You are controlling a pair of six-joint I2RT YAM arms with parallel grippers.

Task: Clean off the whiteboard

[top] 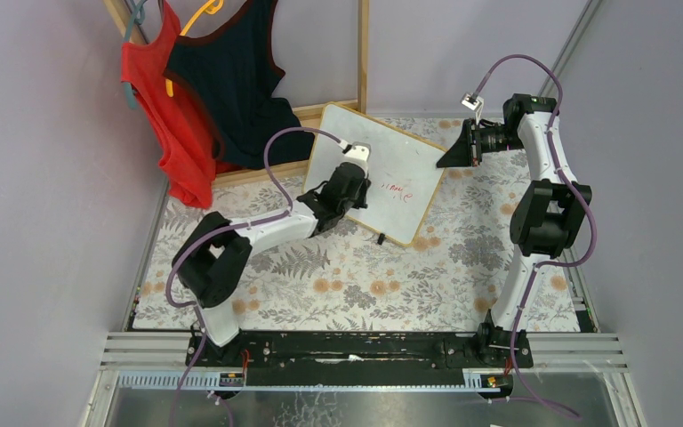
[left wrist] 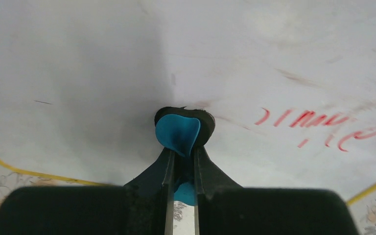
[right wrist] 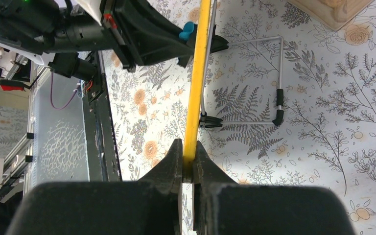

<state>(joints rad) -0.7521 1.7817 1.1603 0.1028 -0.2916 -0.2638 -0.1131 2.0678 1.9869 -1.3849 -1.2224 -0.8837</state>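
A flower-printed surface (top: 356, 294) carries the scene. At its far left corner stands a wooden clothes rack (top: 363, 53) hung with a red top (top: 164, 107) and a navy top (top: 236, 84). The whiteboard (top: 409, 160) stands tilted near the far edge, right of the rack, propped on a wire stand (right wrist: 279, 98) behind it. The right tool (right wrist: 188, 152) is clamped on the board's frame at its right corner, steadying it. The left tool (left wrist: 182, 147) is closed tight on a small blue eraser (left wrist: 176, 132), whose dark pad appears to rest against the board's face. The red handwriting (left wrist: 318, 127) lies just beside the pad, toward the board's near right edge, partly wiped. The wiping step looks to be in hand. The next move calls for dragging the pad sideways across the red marks with steady pressure while the right tool keeps the board from tipping. The writing is hard to read. The left arm covers part of the board's face in the top view, so marks beneath it cannot be ruled out. The right wrist view shows the board only edge-on.
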